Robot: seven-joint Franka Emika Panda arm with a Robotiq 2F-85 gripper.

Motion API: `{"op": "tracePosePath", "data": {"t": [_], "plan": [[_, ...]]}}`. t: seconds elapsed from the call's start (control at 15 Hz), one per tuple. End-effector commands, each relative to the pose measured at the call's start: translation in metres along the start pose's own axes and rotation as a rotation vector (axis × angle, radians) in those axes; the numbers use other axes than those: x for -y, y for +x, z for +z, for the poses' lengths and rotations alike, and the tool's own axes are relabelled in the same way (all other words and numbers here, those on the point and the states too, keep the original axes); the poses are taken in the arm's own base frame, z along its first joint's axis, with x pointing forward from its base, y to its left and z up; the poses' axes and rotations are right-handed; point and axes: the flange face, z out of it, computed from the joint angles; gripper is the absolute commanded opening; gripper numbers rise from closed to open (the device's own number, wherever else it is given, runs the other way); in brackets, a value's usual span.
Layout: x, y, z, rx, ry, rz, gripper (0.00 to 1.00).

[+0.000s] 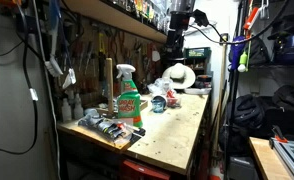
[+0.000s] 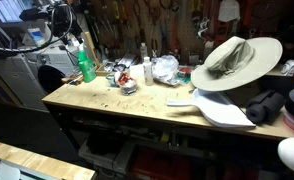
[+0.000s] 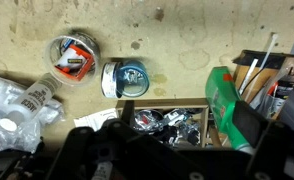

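The jaws are spread wide and empty, high over the plywood counter [image 2: 137,105]. Below, a small round tin [image 3: 125,78] is seen beside a clear tub [image 3: 72,57]; tools [image 2: 137,15] are hung on the workshop wall [image 1: 87,52].

In the wrist view the table [image 3: 187,30] below the end effector [image 3: 165,152] is lit evenly, while the end effector itself is dark and out of focus. The clear bag [image 3: 12,105] beside it shows small glare. Both exterior views are dim and grainy; light falls from above the end effector, and the near corners are in deep shadow.
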Motion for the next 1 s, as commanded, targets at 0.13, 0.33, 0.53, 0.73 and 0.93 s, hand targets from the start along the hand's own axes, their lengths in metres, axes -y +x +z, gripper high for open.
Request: {"op": "tracePosePath", "data": {"t": [0.13, 0.33, 0.53, 0.73, 0.93], "plan": [[0.000, 0.000, 0.000, 0.001, 0.000, 0.000, 1.00], [0.000, 0.000, 0.000, 0.001, 0.000, 0.000, 1.00], [0.000, 0.000, 0.000, 0.001, 0.000, 0.000, 1.00], [-0.001, 0.008, 0.004, 0.006, -0.040, -0.001, 1.00], [-0.016, 0.033, 0.019, 0.037, -0.164, 0.006, 1.00]]}}
